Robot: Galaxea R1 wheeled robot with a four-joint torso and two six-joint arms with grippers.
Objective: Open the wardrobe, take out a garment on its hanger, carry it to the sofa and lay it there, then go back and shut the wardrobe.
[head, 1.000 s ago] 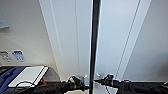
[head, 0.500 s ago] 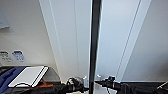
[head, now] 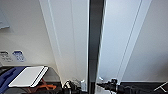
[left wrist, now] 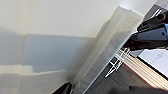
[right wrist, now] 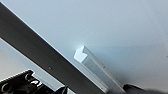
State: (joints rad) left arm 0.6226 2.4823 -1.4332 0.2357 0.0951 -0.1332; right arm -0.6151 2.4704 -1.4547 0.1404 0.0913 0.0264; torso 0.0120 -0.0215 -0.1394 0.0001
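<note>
The wardrobe (head: 72, 40) stands right in front of me in the head view, tall and white. Its two flat doors are a little apart, with a dark gap (head: 95, 37) running down between them. My left gripper (head: 72, 86) is low at the inner edge of the left door. My right gripper (head: 100, 85) is at the inner edge of the right door. A white vertical handle (right wrist: 96, 68) on the door face runs down toward the right gripper. A long pale bar (left wrist: 107, 50) on the left door leads to the left gripper. What hangs inside stays hidden in the dark gap.
A white flat panel (head: 28, 76) lies on something blue (head: 7, 78) at the lower left, with an orange piece (head: 46, 87) beside it. Small plates (head: 18, 55) are on the cream wall to the left. Dark floor and a small white rack (left wrist: 116, 65) lie past the right door.
The dark gap between the two doors has grown wider over the last second. Both grippers stay low at the doors' inner edges.
</note>
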